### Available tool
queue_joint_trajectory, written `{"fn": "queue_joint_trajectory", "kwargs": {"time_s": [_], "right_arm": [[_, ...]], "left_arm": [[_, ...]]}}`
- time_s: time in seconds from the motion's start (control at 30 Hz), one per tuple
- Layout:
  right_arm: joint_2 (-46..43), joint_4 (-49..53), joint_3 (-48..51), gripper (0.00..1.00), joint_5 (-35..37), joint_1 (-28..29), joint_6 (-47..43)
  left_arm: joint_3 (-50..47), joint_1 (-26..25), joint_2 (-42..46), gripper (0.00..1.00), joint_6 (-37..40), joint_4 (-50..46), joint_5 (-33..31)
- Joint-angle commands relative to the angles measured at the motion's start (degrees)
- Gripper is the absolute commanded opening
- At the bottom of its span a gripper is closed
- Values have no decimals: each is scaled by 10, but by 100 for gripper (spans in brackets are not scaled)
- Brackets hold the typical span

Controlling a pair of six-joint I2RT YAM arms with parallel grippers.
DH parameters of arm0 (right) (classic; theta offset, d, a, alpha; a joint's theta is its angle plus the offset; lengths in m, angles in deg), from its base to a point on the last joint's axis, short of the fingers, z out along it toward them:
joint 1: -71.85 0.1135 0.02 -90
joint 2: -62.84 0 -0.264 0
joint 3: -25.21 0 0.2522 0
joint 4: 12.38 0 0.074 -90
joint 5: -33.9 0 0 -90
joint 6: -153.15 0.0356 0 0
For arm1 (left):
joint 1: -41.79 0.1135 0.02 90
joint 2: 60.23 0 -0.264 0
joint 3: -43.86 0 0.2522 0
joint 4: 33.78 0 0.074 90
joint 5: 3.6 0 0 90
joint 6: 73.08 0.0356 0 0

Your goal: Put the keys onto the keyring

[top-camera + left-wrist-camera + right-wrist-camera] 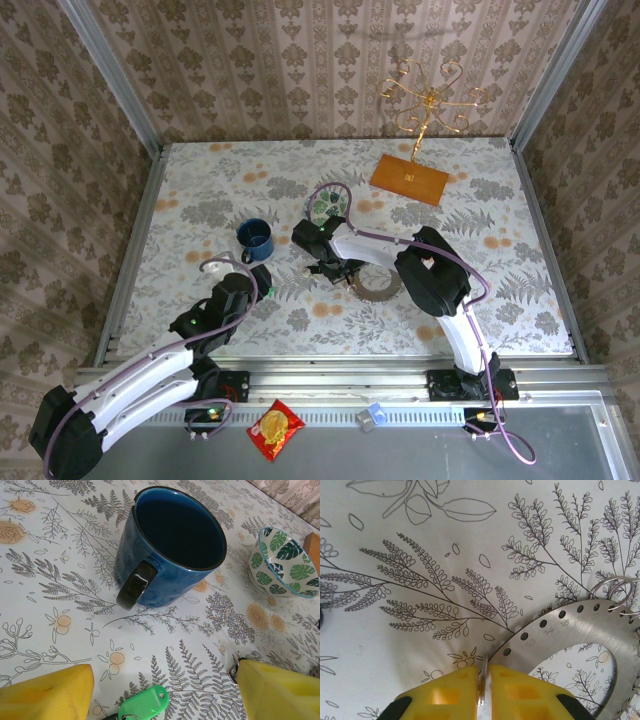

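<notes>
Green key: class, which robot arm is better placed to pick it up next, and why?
Left. The left gripper hangs open right over the green key, which lies between its fingers, while the right gripper is shut on the keyring at its edge.

The keyring [580, 625] is flat grey metal, brushed and finely scratched; the wire loops [615, 587] at its rim look shinier; the sliver [481, 685] between the right fingers [450, 697] is bare metal too; those fingers look like matt yellow plastic; the mug [170, 545] and the bowl [285, 562] are glossy glazed ware; the green key head [145, 703] is smooth plastic; the worktop [60, 580] has a smooth printed covering.
</notes>
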Motion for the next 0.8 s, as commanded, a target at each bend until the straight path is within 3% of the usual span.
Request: {"fn": "queue_joint_trajectory", "kwargs": {"time_s": [0.0, 0.2, 0.33, 0.77], "right_arm": [[10, 23, -15, 8, 10, 3, 0], [-25, 13, -6, 0, 5, 4, 1], [-84, -17, 27, 0, 2, 5, -1], [-349, -144, 194, 0, -44, -11, -82]], "left_arm": [[-3, 3, 0, 76, 0, 3, -4], [5, 3, 1, 76, 13, 0, -3], [16, 3, 0, 76, 49, 8, 7], [97, 1, -33, 74, 324, 101, 111]]}}
